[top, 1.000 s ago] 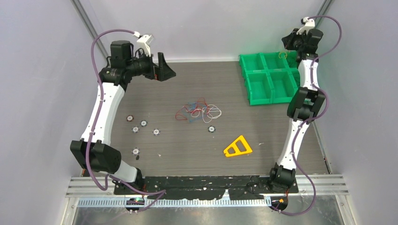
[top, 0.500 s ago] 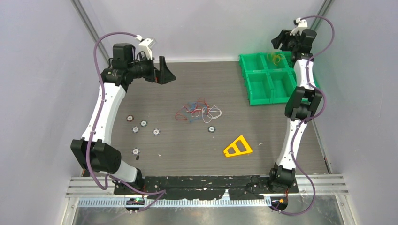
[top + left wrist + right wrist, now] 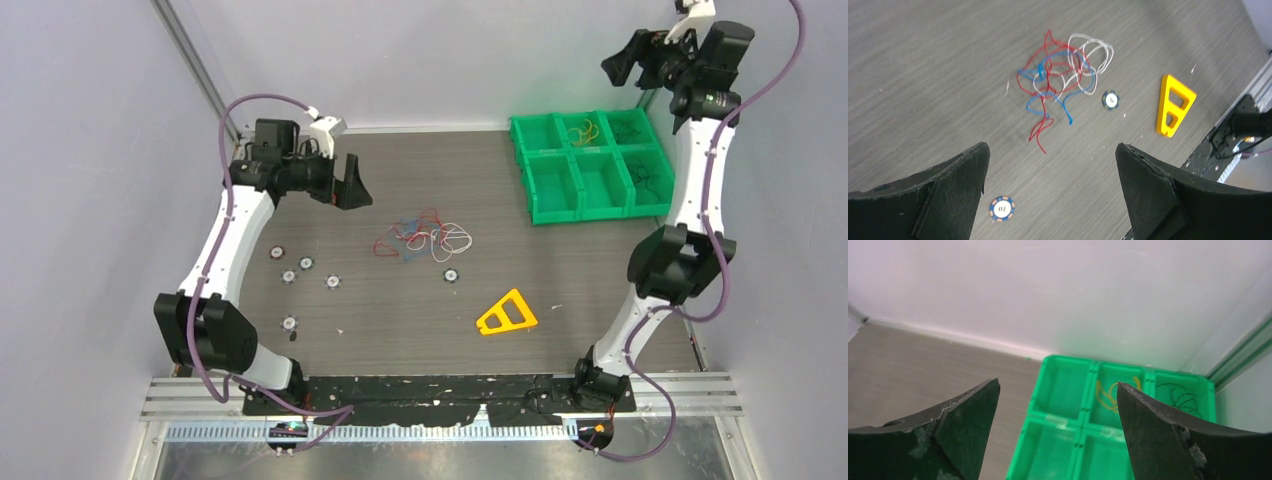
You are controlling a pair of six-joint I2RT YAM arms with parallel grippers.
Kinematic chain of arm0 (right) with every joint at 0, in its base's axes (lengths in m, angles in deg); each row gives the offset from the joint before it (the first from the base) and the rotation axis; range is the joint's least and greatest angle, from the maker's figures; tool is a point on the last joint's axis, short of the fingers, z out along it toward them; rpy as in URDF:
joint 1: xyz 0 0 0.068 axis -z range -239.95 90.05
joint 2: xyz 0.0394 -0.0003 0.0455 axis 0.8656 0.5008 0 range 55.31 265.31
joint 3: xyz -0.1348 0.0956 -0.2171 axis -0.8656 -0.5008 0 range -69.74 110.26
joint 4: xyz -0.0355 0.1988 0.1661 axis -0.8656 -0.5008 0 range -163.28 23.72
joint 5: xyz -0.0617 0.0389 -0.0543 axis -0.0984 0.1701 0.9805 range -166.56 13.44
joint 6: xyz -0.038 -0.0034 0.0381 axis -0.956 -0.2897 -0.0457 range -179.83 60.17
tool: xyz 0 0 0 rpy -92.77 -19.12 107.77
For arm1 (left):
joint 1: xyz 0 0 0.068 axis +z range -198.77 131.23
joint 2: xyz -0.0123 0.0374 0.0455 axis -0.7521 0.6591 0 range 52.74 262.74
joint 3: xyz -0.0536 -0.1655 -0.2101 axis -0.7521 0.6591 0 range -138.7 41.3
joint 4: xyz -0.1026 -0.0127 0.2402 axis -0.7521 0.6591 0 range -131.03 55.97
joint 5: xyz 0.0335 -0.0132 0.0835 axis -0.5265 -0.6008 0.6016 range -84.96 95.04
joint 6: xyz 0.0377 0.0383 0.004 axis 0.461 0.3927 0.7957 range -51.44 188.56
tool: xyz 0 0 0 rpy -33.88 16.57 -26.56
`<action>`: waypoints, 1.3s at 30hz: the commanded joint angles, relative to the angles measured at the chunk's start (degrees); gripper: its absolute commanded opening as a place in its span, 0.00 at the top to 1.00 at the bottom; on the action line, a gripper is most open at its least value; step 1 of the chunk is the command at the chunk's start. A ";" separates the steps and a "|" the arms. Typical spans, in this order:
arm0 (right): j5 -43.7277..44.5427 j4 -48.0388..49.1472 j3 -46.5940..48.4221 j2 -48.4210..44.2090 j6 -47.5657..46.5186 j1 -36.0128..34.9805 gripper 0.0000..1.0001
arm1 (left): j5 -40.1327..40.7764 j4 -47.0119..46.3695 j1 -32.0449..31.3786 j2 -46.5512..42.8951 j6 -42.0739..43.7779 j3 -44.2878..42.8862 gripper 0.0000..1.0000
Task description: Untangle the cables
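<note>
A tangle of red, blue and white cables (image 3: 425, 238) lies on the grey table's middle; the left wrist view has it (image 3: 1048, 75) ahead of the fingers. My left gripper (image 3: 350, 183) hovers open to the tangle's back left, with nothing between its fingertips (image 3: 1050, 147). A yellow-orange cable (image 3: 586, 129) rests in the green bin's (image 3: 520, 150) back middle compartment, black cables (image 3: 633, 127) in the back right one. My right gripper (image 3: 625, 65) hangs open high above the bin, empty (image 3: 1058, 382); below it show the yellow-orange cable (image 3: 1108, 392) and the black cables (image 3: 1180, 401).
Several poker chips (image 3: 305, 263) are scattered left of the tangle, one (image 3: 452, 274) just in front of it, another (image 3: 1001, 208) near my left finger. A yellow triangular frame (image 3: 506, 314) lies front right. The bin's front right compartment also holds black cables; the other three (image 3: 1068, 390) look empty. Walls close in on the left, right and back.
My right gripper opened and rose up and back from the bin, leaving the yellow-orange cable in its compartment. My left gripper dropped lower and a little nearer to the tangle.
</note>
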 commanded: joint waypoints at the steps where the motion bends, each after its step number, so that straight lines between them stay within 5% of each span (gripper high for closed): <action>1: -4.42 -16.20 -9.56 -8.93 -8.02 -5.05 0.08 | -2.48 2.40 0.04 1.32 6.68 3.22 0.05; 7: -2.75 -23.01 -23.31 -16.57 -18.00 -15.66 0.10 | -3.17 3.84 -0.49 9.85 9.08 2.84 0.40; 14: -0.29 -18.11 -34.68 -13.87 -17.08 -33.55 0.13 | -4.49 3.30 -2.67 17.76 11.09 2.51 0.36; 20: 2.94 -14.33 -33.11 -5.60 -14.44 -42.69 0.23 | -4.26 0.45 -5.55 22.28 9.18 5.14 0.30; 24: 4.91 -11.16 -31.17 -0.82 -12.67 -45.07 0.28 | -2.51 -0.61 -6.35 24.41 8.72 6.29 0.43; 32: 11.02 -6.78 -28.75 7.27 -11.69 -49.38 0.36 | -1.22 1.05 -6.07 17.83 11.12 7.62 1.00; 39: 16.80 -5.94 -31.80 8.67 -13.48 -49.57 0.52 | -7.23 2.71 -1.29 -2.11 9.51 9.44 1.00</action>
